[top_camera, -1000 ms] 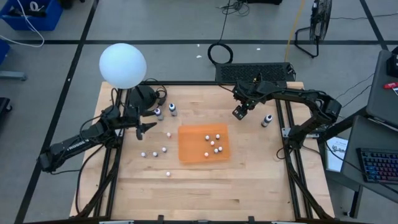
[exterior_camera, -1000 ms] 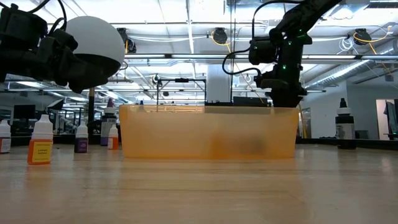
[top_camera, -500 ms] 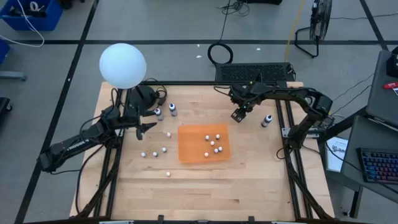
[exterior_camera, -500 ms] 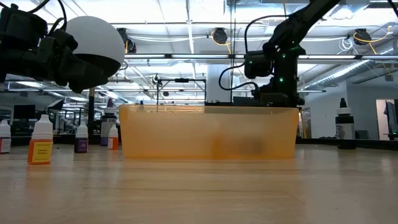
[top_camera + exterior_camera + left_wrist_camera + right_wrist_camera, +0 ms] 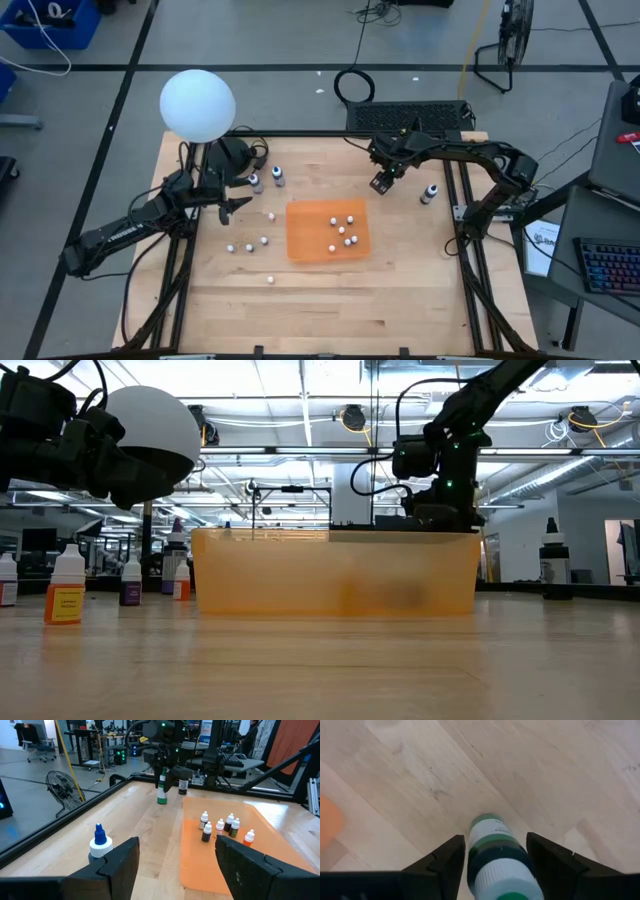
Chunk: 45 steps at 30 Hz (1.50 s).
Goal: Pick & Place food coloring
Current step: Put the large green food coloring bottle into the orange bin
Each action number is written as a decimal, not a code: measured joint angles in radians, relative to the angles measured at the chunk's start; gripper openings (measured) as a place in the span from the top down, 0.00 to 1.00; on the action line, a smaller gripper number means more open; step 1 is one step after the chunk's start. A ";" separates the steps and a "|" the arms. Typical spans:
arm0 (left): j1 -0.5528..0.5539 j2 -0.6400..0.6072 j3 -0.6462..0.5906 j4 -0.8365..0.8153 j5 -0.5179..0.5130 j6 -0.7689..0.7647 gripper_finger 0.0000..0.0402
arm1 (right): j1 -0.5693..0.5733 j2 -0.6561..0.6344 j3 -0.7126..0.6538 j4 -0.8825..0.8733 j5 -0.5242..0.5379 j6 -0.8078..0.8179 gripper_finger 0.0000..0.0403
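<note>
My right gripper (image 5: 381,182) hangs just beyond the far right corner of the orange mat (image 5: 310,240), part open around a green food coloring bottle (image 5: 495,845). The left wrist view shows that bottle (image 5: 161,792) under the dark fingers. Several small bottles (image 5: 343,228) stand on the mat, and several more (image 5: 250,243) stand on the wood to its left. Two taller ones (image 5: 266,178) stand at the far left, and a dark one (image 5: 429,193) stands at the right. My left gripper (image 5: 235,205) waits open, level, left of the mat. My right gripper has the green bottle's upper body (image 5: 492,851), just under its white cap, between its two open fingers (image 5: 445,865). The fingers come from above, pointing steeply down. The bottle is upright between them; I cannot tell whether its base touches the wood.
A big white globe (image 5: 197,104) stands at the far left corner. A blue-tipped bottle (image 5: 100,842) stands close beside my left fingers. Black frame rails (image 5: 465,250) run along both table sides. Bare wood lies near the front edge (image 5: 320,320).
My right gripper has sunk a little and shifted slightly toward the table's left, its open fingers around the upright green bottle. My left arm has kept still.
</note>
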<state>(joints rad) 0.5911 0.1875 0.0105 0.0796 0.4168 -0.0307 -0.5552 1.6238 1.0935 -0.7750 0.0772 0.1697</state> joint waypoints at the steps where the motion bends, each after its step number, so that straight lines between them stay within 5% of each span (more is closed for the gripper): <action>1: 0.000 0.000 0.000 0.000 0.000 0.000 0.36 | 0.000 0.000 0.000 -0.004 0.000 0.003 0.51; 18: 0.000 0.000 0.000 0.000 0.000 0.000 0.36 | 0.025 -0.024 -0.001 -0.021 0.013 -0.014 0.67; 31: 0.000 0.000 0.000 0.000 0.000 0.000 0.36 | 0.364 -0.206 0.241 -0.019 0.099 0.055 0.67; 37: 0.000 0.000 0.000 0.000 0.000 0.000 0.36 | 0.522 -0.063 0.459 -0.099 0.141 0.079 0.68; 45: 0.000 0.000 0.000 0.000 0.000 0.000 0.36 | 0.555 0.218 0.664 -0.307 0.056 0.040 0.68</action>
<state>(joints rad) 0.5914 0.1875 0.0105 0.0795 0.4164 -0.0307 -0.0002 1.8414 1.7579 -1.0823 0.1329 0.2096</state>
